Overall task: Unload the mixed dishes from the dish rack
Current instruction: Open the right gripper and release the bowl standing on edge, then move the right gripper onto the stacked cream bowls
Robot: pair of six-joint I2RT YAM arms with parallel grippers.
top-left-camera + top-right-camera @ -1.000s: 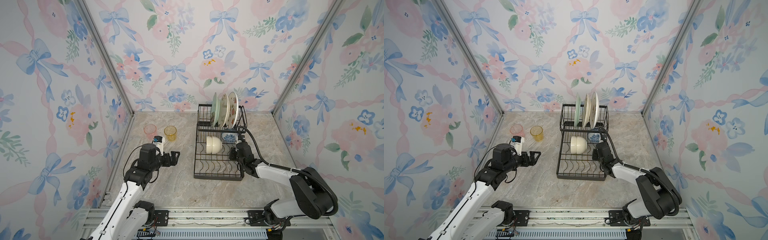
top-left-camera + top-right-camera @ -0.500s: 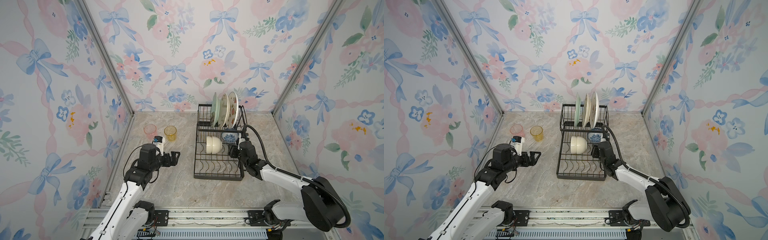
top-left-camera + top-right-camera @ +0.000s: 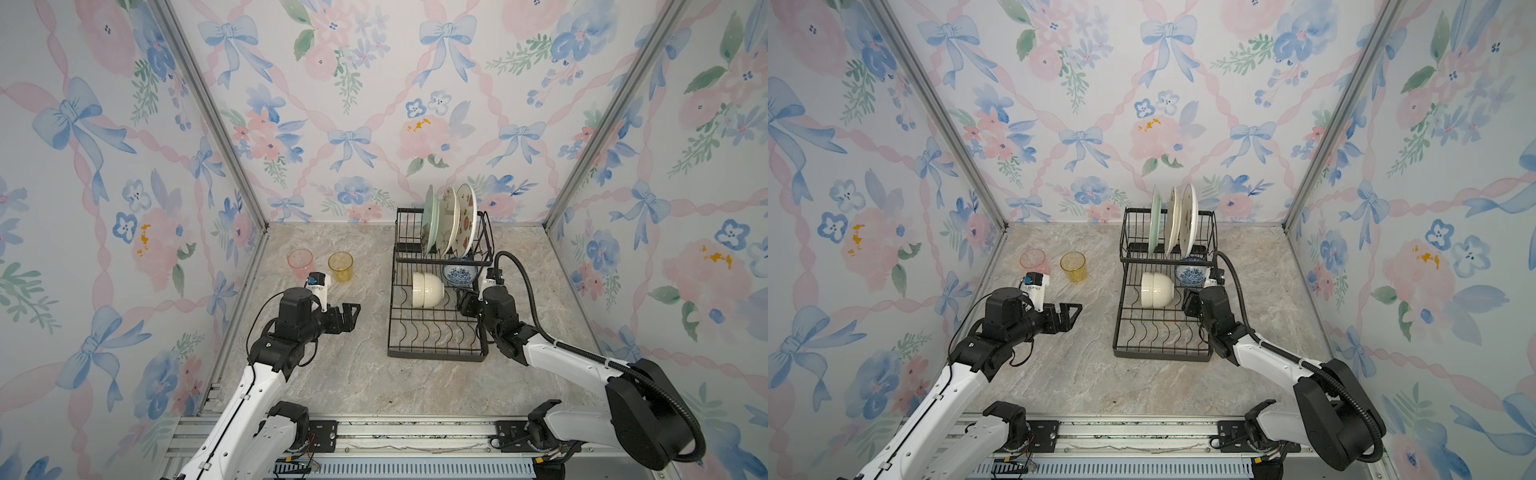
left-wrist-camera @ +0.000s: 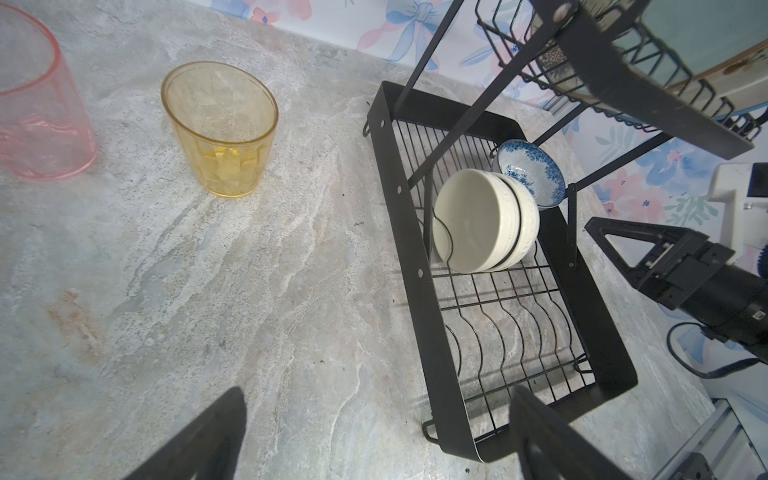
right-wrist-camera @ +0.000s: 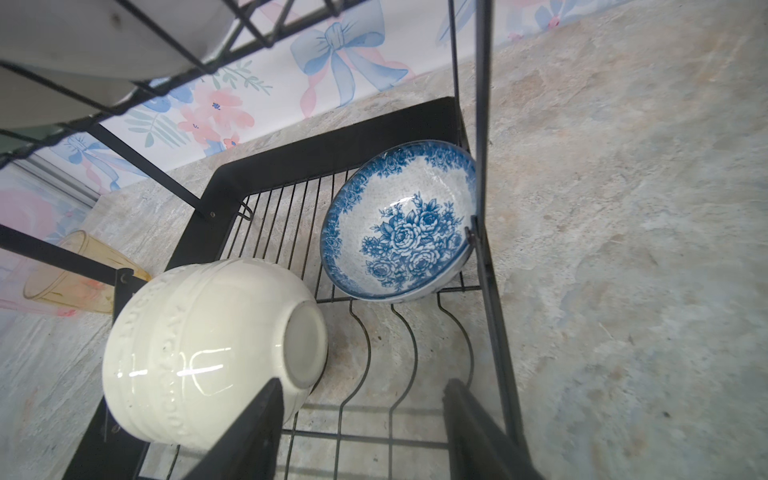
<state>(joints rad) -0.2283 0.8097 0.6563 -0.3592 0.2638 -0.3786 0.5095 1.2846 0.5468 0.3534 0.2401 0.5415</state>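
Your right hand point(image 5: 363, 388) hangs part-spread and empty over the lower tray of the dish rack point(image 3: 436, 358). One finger is at the foot of the two nested cream bowls point(image 5: 199, 349), which lie on their side left of the tilted blue-patterned bowl point(image 5: 399, 224). Close here and you likely pinch only glazed curve, so the pair may slip, separate, or knock the blue one. Left hand point(image 3: 349, 316) is wide and empty over the surface; plates point(image 3: 449, 216) stand on the upper shelf, with the pink tumbler point(image 3: 300, 262) and amber tumbler point(image 3: 340, 266) on the surface at far left.

Black wire rack point(image 3: 436, 356) holds three upright plates point(image 3: 449, 220), tipped bowls point(image 3: 428, 289); tumblers point(image 3: 340, 266) stand outside.
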